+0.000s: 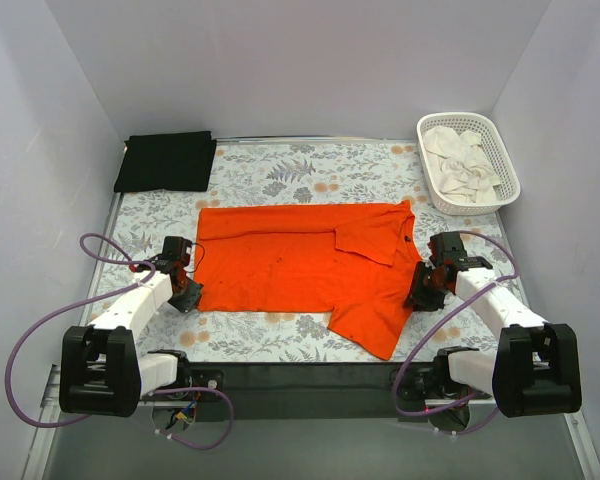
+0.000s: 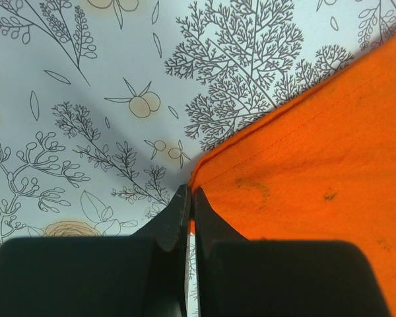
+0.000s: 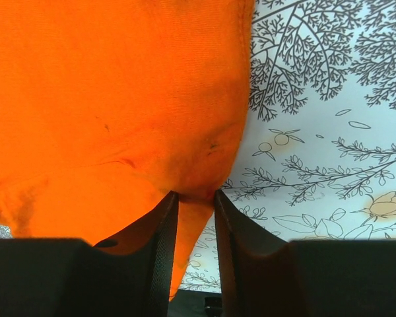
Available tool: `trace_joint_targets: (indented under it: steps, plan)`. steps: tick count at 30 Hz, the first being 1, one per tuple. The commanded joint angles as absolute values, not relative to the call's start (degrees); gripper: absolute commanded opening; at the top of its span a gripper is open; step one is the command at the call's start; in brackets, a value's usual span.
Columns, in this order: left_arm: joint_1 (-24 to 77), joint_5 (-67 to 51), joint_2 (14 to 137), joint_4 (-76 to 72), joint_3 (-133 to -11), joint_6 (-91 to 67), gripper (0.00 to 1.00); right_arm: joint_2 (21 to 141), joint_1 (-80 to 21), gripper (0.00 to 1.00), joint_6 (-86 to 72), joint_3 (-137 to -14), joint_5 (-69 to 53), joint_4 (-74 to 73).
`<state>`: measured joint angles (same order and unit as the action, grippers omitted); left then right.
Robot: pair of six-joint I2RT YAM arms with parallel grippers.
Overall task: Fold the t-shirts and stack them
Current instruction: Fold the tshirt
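Orange t-shirt (image 2: 317, 165) cut off by right and lower edges in left wrist view, by top and left edges in right wrist view, pinched corner hidden between jaws of left gripper (image 2: 189, 195), white cloth (image 1: 462, 160) in basket (image 1: 513, 172) too crumpled to be identified

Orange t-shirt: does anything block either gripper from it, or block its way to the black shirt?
Nothing visible. The left gripper pinches the orange t-shirt at its edge; the right gripper is still part open at the shirt. Only bare tablecloth lies between it and the black t-shirt; the basket sits aside, far right.
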<state>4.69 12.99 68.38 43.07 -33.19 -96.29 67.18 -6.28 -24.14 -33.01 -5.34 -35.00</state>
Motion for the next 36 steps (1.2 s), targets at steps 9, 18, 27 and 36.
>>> trace_joint_targets:
  steps: [9, 18, 27, 36]
  plan:
    - [4.9, 14.1, 67.2, 44.1, -35.0, -96.3, 0.0, 65.7, -4.2, 0.36, -25.1, -34.0, -5.8, -34.0]
    - [4.9, 14.2, 67.6, 44.1, -35.3, -96.5, 0.0, 67.4, -4.1, 0.42, -26.9, -36.5, -5.0, -33.5]
    - [4.9, 14.2, 67.7, 44.3, -35.7, -96.4, 0.0, 65.6, -3.8, 0.42, -25.1, -38.0, -3.8, -36.6]
    - [4.9, 14.7, 67.4, 44.6, -36.2, -96.2, 0.0, 65.8, -3.8, 0.41, -25.7, -39.9, -3.5, -37.7]
